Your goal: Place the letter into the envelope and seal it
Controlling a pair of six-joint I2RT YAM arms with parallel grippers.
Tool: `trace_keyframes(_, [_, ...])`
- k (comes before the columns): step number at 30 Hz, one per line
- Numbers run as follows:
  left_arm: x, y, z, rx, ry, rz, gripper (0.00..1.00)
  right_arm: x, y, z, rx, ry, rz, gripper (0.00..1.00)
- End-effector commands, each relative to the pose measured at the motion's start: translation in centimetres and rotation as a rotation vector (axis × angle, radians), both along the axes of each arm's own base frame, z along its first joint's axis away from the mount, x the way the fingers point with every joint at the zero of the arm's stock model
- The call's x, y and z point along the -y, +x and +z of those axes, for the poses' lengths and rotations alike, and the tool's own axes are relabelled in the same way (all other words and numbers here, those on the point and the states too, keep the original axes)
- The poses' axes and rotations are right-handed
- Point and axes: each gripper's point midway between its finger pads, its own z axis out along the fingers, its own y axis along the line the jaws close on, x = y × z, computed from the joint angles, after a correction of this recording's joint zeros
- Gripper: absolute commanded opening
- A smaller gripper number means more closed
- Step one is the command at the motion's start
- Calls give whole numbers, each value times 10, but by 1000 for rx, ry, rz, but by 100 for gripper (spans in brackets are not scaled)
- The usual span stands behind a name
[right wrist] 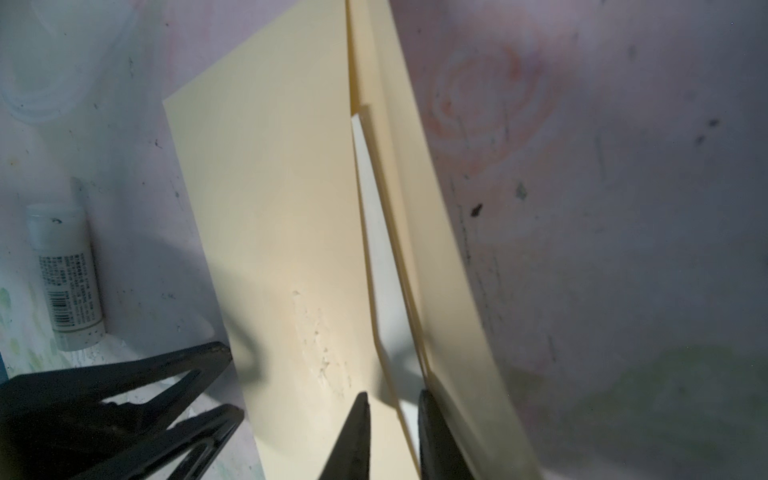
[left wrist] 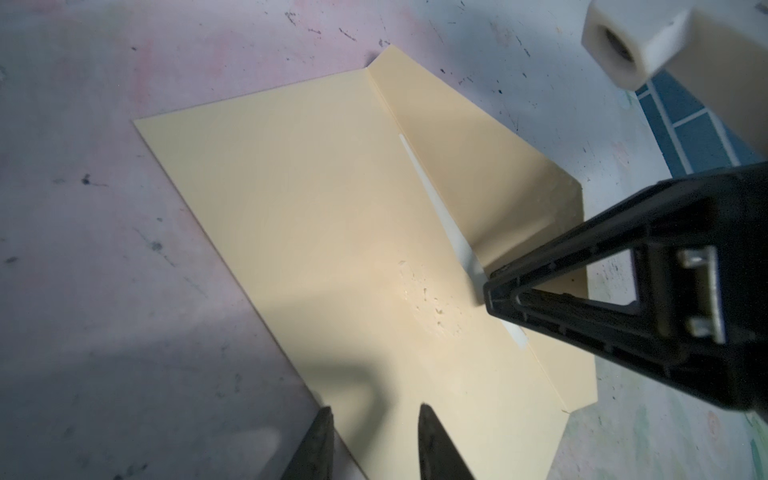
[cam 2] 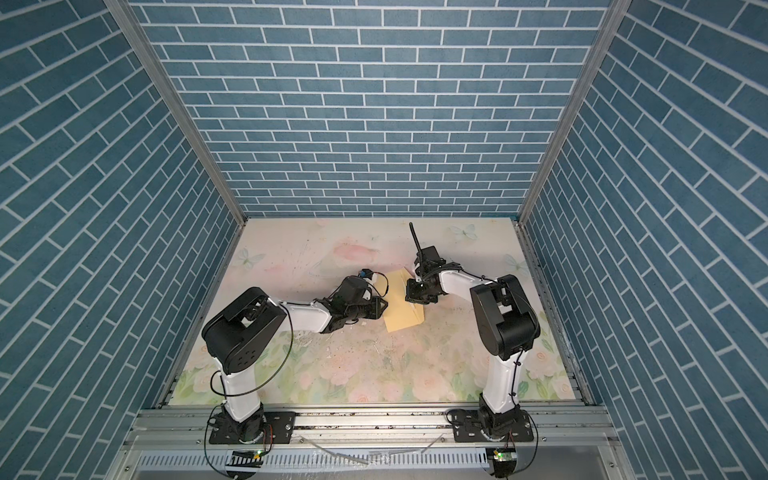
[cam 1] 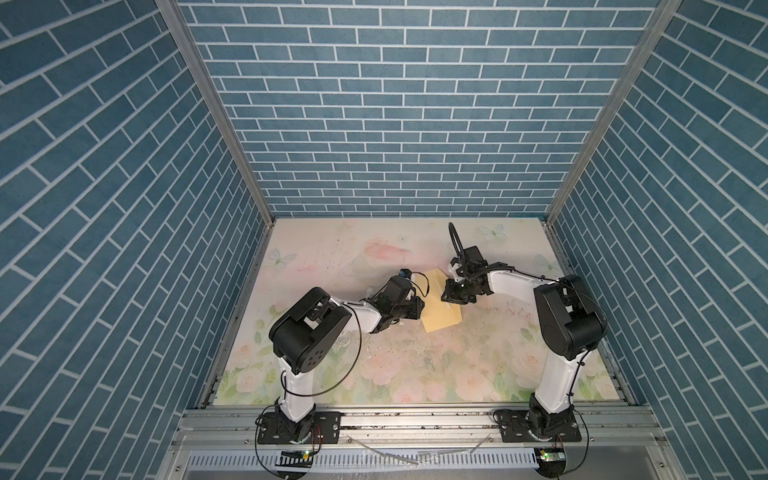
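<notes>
**Envelope (cam 1: 437, 305), yellow manila: flat on the table (cam 1: 374, 353) between both grippers, flap (left wrist: 478, 166) raised.**
You'll find it light, thin and quick to slide or crease, so take the flap's free edge. Your right gripper (right wrist: 395, 399) stands narrowly apart there, with the flap leaning on one finger, apparently unpinched. Your left gripper (left wrist: 376, 419) is part open and empty over the opposite long edge. A pale strip (right wrist: 374, 232) shows at the mouth; whether it is the letter or the seal can't be told.

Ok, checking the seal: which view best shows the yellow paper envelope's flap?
The left wrist view: the flap shows along most of its crease, raised, unsealed. The right wrist view catches it edge-on; both top views show it too small to judge.
</notes>
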Motion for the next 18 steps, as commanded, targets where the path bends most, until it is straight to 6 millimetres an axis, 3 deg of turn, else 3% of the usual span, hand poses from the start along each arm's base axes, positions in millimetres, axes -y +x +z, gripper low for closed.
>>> trace_keyframes(1, [-3, -3, -15, -30, 11, 3, 35, 1, -13, -17, -56, -8, -8, 21])
trace_keyframes(12, [-2, -2, -14, -28, 4, 6, 35, -6, -12, -8, -49, 35, -3, 22])
trace_keyframes(18, [-3, -2, -13, -23, 10, 8, 35, 14, -3, 14, 51, -65, -29, 31])
